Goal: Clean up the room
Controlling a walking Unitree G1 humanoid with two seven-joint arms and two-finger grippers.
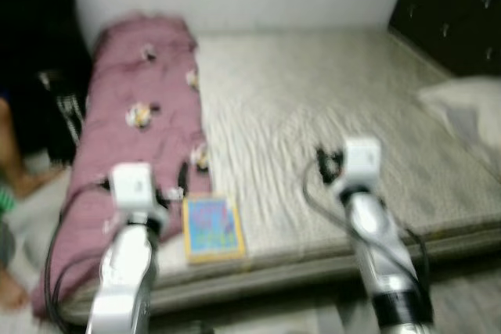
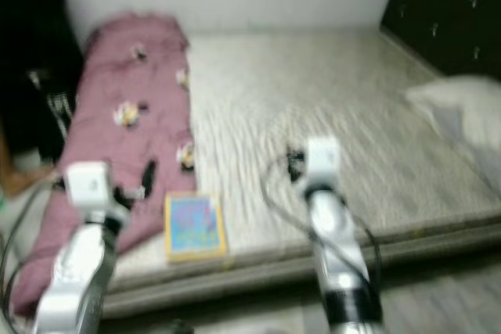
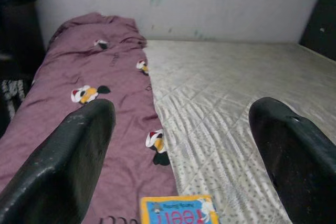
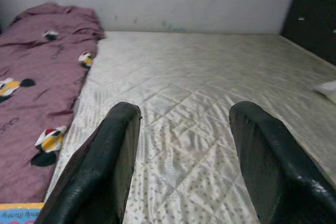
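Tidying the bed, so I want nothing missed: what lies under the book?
The book rests partly on the mattress by the front edge, partly on the maroon blanket. Anything beneath it is covered.

- Both eye views are smeared by motion blur; edges everywhere run soft.
- Wrist views are sharper, though each near black finger point(image 3: 63, 166) is out of focus.
- Light is even and dim, darkest at the far left.

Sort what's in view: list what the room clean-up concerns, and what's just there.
For the job:
- small colourful book at the mattress edge
- mauve cartoon-print blanket along the bed's left side
- open left end effector

Just there:
- pale quilted mattress
- white pillow
- dark headboard
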